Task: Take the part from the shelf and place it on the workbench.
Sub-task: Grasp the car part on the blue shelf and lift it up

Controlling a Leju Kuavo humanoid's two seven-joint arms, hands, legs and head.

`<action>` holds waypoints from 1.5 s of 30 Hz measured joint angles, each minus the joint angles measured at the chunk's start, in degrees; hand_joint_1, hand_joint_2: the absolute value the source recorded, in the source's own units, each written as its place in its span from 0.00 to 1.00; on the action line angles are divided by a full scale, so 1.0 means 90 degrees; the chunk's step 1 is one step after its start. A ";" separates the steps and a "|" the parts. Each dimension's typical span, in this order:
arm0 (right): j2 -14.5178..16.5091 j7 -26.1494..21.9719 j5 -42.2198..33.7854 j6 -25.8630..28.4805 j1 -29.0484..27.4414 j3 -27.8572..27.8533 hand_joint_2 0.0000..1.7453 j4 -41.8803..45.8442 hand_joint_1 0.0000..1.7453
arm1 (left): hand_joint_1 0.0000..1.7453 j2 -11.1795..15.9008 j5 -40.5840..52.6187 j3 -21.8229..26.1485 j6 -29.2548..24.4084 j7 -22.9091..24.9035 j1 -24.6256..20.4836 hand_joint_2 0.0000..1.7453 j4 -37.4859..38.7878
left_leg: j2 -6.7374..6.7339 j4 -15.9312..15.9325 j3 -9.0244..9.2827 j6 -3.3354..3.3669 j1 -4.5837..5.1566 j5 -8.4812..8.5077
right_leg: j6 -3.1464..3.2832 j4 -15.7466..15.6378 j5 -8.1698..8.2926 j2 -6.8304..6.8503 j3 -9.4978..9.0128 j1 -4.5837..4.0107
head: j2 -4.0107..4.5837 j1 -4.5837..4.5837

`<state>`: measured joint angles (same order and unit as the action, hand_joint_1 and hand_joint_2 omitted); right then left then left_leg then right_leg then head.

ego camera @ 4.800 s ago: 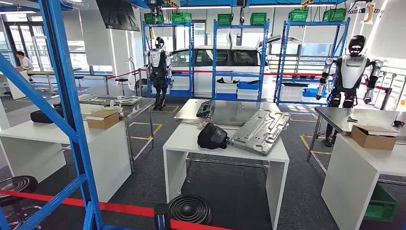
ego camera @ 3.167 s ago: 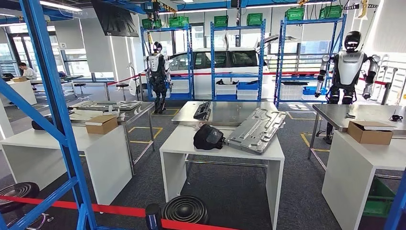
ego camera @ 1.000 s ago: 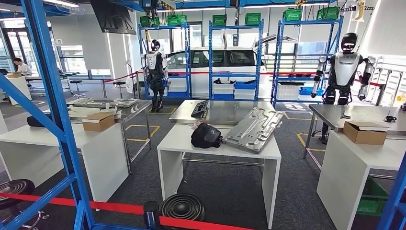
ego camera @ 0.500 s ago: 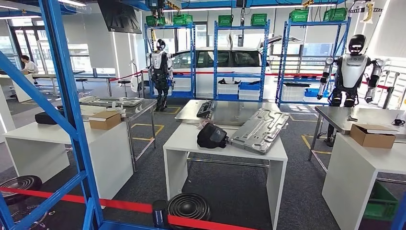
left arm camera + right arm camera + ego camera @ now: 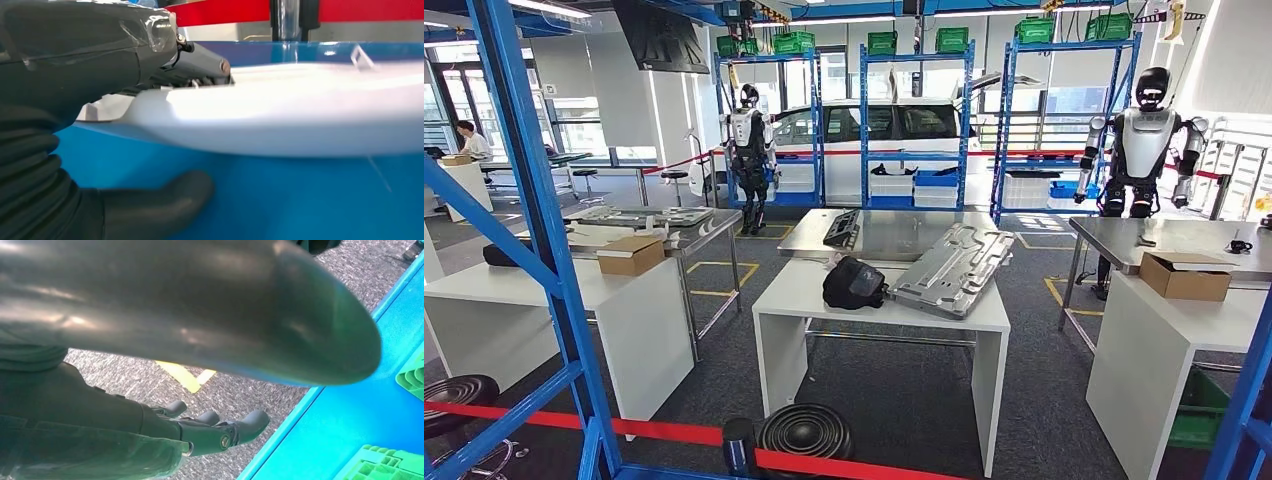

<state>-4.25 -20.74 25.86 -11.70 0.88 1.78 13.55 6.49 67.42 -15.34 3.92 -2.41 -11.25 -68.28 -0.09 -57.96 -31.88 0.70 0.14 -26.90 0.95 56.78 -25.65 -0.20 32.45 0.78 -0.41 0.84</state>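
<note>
The left hand (image 5: 100, 65) lies along a white part (image 5: 300, 115) that rests on the blue shelf (image 5: 300, 195), fingers over its upper edge and thumb (image 5: 155, 202) curled beneath, a clamp from both sides that suits lifting a thin, wide panel. The view is close and blurred, so whether the fingers actually press the part or only bracket it I cannot tell. The right hand (image 5: 200, 432) holds nothing, its fingers loosely extended over the grey floor (image 5: 240, 390) beside the shelf's edge, probably kept clear of the work. In the head view a blue upright (image 5: 534, 220) stands near, with a white workbench (image 5: 884, 300) beyond it, well apart from the part and already bearing a metal panel (image 5: 954, 268).
</note>
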 joint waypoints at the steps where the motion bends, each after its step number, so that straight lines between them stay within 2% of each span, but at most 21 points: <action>1: 0.0008 -0.0001 0.0000 0.0001 0.0000 0.0004 0.00 0.0000 0.00 | 1.00 0.0008 0.0000 0.0005 -0.0002 -0.0005 -0.0007 1.00 0.0000 | -0.0010 0.0148 0.0066 0.0032 0.0028 0.0018 | -0.0016 0.0000 0.0006 0.0004 0.0007 0.0001 | 0.0000 -0.0001; 5: 0.0010 -0.0001 0.0002 0.0005 0.0005 0.0010 0.00 0.0000 0.00 | 1.00 0.0008 -0.0002 0.0009 -0.0016 -0.0030 -0.0052 1.00 -0.0006 | -0.0035 0.0300 0.0148 0.0108 0.0023 0.0098 | -0.0111 0.0118 -0.0053 0.0020 0.0080 0.0002 | -0.0001 -0.0004; 8: -0.0007 -0.0001 0.0002 0.0012 0.0000 0.0012 0.00 0.0000 0.00 | 1.00 0.0001 0.0002 0.0007 -0.0018 -0.0036 -0.0069 1.00 -0.0007 | -0.0063 0.0375 0.0185 0.0162 -0.0003 0.0160 | -0.0090 0.1157 -0.0526 0.0021 0.0567 0.0015 | -0.0001 -0.0028; 10: -0.0022 0.0001 0.0004 0.0016 -0.0016 0.0012 0.00 0.0000 0.00 | 1.00 0.0000 0.0004 0.0005 -0.0018 -0.0036 -0.0059 1.00 -0.0007 | -0.0066 0.0372 0.0176 0.0161 -0.0001 0.0160 | -0.0140 0.1752 -0.0709 0.0023 0.0843 0.0034 | -0.0001 -0.0036; 12: -0.0035 0.0002 0.0010 0.0019 -0.0023 0.0013 0.00 0.0000 0.00 | 1.00 0.0000 0.0006 0.0006 -0.0018 -0.0035 -0.0054 1.00 -0.0007 | -0.0062 0.0355 0.0184 0.0139 -0.0013 0.0151 | -0.0263 0.1404 -0.0520 0.0025 0.0649 0.0071 | -0.0001 -0.0043; 14: -0.0046 0.0002 0.0018 0.0021 -0.0017 0.0015 0.00 0.0000 0.00 | 1.00 0.0003 0.0007 0.0010 -0.0018 -0.0033 -0.0050 1.00 -0.0009 | -0.0055 0.0284 0.0167 0.0070 -0.0013 0.0108 | -0.0357 0.0516 -0.0215 0.0026 0.0178 0.0107 | -0.0001 -0.0052; 16: -0.0049 0.0001 0.0022 0.0024 -0.0014 0.0016 0.00 0.0001 0.00 | 1.00 0.0013 0.0012 0.0024 -0.0018 -0.0030 -0.0048 1.00 -0.0015 | -0.0051 0.0193 0.0127 -0.0003 0.0009 0.0055 | -0.0307 0.0084 -0.0105 0.0014 -0.0051 0.0114 | -0.0001 -0.0052; 21: -0.0048 -0.0001 0.0026 0.0033 -0.0023 0.0033 0.00 0.0002 0.00 | 1.00 0.0036 0.0038 0.0057 -0.0067 -0.0007 -0.0003 1.00 -0.0069 | -0.0037 0.0055 0.0066 -0.0102 -0.0028 -0.0044 | -0.0085 0.0082 -0.0101 0.0006 -0.0044 0.0097 | -0.0001 -0.0028; 23: -0.0046 -0.0002 0.0010 0.0049 -0.0023 0.0054 0.00 0.0002 0.00 | 1.00 0.0044 0.0082 0.0080 -0.0132 -0.0004 0.0040 1.00 -0.0112 | -0.0020 -0.0506 -0.0195 -0.0161 -0.0048 -0.0381 | -0.0033 0.0075 -0.0093 0.0009 -0.0040 0.0107 | -0.0001 -0.0015; 25: -0.0046 -0.0003 -0.0016 0.0064 -0.0029 0.0073 0.00 0.0002 0.00 | 1.00 0.0044 0.0131 0.0103 -0.0189 -0.0004 0.0092 1.00 -0.0144 | -0.0014 -0.1384 -0.0622 -0.0195 -0.0063 -0.0766 | -0.0005 0.0078 -0.0092 0.0011 -0.0023 0.0088 | -0.0001 -0.0004; 26: -0.0047 -0.0003 -0.0032 0.0069 -0.0036 0.0081 0.00 0.0002 0.00 | 1.00 0.0044 0.0158 0.0115 -0.0215 -0.0005 0.0120 1.00 -0.0163 | -0.0014 -0.1677 -0.0769 -0.0196 -0.0070 -0.0839 | 0.0001 0.0079 -0.0091 0.0010 -0.0017 0.0076 | -0.0001 -0.0001; 27: -0.0047 -0.0003 -0.0047 0.0074 -0.0043 0.0091 0.00 0.0002 0.00 | 1.00 0.0044 0.0174 0.0125 -0.0242 -0.0011 0.0143 1.00 -0.0188 | -0.0014 -0.1711 -0.0797 -0.0184 -0.0074 -0.0777 | 0.0003 0.0079 -0.0092 0.0007 -0.0016 0.0064 | -0.0001 0.0000; 28: -0.0048 -0.0004 -0.0063 0.0079 -0.0048 0.0101 0.00 0.0002 0.00 | 1.00 0.0043 0.0184 0.0136 -0.0277 -0.0027 0.0158 1.00 -0.0222 | -0.0012 -0.1498 -0.0705 -0.0159 -0.0074 -0.0610 | 0.0003 0.0079 -0.0092 0.0002 -0.0021 0.0049 | -0.0001 0.0002; 31: -0.0030 -0.0008 -0.0117 0.0093 -0.0048 0.0134 0.00 0.0002 0.00 | 1.00 0.0041 0.0045 0.0177 -0.0422 -0.0175 0.0183 1.00 -0.0392 | 0.0005 -0.0244 -0.0109 -0.0007 -0.0019 -0.0057 | -0.0006 0.0077 -0.0090 -0.0006 -0.0032 0.0016 | 0.0000 0.0006; 34: -0.0019 -0.0018 -0.0168 0.0105 -0.0052 0.0158 0.00 0.0002 0.00 | 1.00 0.0017 -0.0586 0.0249 -0.0549 -0.0554 0.0315 1.00 -0.0693 | -0.0012 0.0110 0.0020 0.0062 0.0042 0.0000 | -0.0076 0.0063 -0.0064 0.0000 0.0011 0.0011 | -0.0001 0.0013; 36: -0.0019 -0.0038 -0.0195 0.0106 -0.0066 0.0174 0.00 0.0002 0.00 | 1.00 -0.0030 -0.1646 0.0335 -0.0483 -0.1084 0.0472 1.00 -0.1067 | -0.0025 0.0209 0.0063 0.0091 0.0007 0.0067 | -0.0125 0.0103 -0.0085 0.0003 0.0057 0.0015 | -0.0001 0.0016; 38: -0.0029 -0.0061 -0.0222 0.0103 -0.0074 0.0195 0.00 0.0002 0.00 | 1.00 -0.0122 -0.3103 0.0405 -0.0197 -0.1775 0.0599 1.00 -0.1549 | -0.0035 0.0305 0.0109 0.0126 -0.0027 0.0140 | -0.0119 0.0533 -0.0306 0.0007 0.0274 0.0015 | -0.0001 -0.0001; 40: -0.0048 -0.0069 -0.0243 0.0093 -0.0077 0.0237 0.00 0.0002 0.00 | 1.00 -0.0216 -0.4613 0.0425 0.0315 -0.2499 0.0708 1.00 -0.2055 | -0.0034 0.0310 0.0095 0.0144 -0.0009 0.0152 | -0.0104 0.1388 -0.0652 0.0008 0.0685 0.0024 | -0.0001 -0.0020; 42: -0.0062 -0.0069 -0.0256 0.0085 -0.0080 0.0282 0.00 0.0002 0.00 | 1.00 -0.0301 -0.5817 0.0414 0.0842 -0.3091 0.0802 1.00 -0.2544 | -0.0033 0.0306 0.0091 0.0143 0.0002 0.0146 | -0.0156 0.1871 -0.0764 0.0009 0.0933 0.0028 | -0.0001 -0.0028; 43: -0.0064 -0.0068 -0.0260 0.0084 -0.0079 0.0299 0.00 0.0002 0.00 | 1.00 -0.0346 -0.6187 0.0407 0.1015 -0.3260 0.0825 1.00 -0.2756 | -0.0028 0.0302 0.0097 0.0138 0.0003 0.0142 | -0.0207 0.1738 -0.0670 0.0011 0.0875 0.0031 | -0.0001 -0.0033; 45: -0.0070 -0.0067 -0.0266 0.0084 -0.0065 0.0324 0.00 0.0002 0.00 | 1.00 -0.0412 -0.6497 0.0401 0.1165 -0.3371 0.0844 1.00 -0.3088 | -0.0015 0.0267 0.0105 0.0105 0.0004 0.0116 | -0.0297 0.0864 -0.0324 0.0024 0.0455 0.0046 | -0.0001 -0.0043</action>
<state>-4.88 -21.34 23.46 -10.95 0.30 4.69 13.57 2.78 8.95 -11.73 14.41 -32.75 -3.65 -96.07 -0.23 -55.56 -30.93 1.64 0.18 -25.86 -1.72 64.55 -28.56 0.01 36.55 1.19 -0.42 0.45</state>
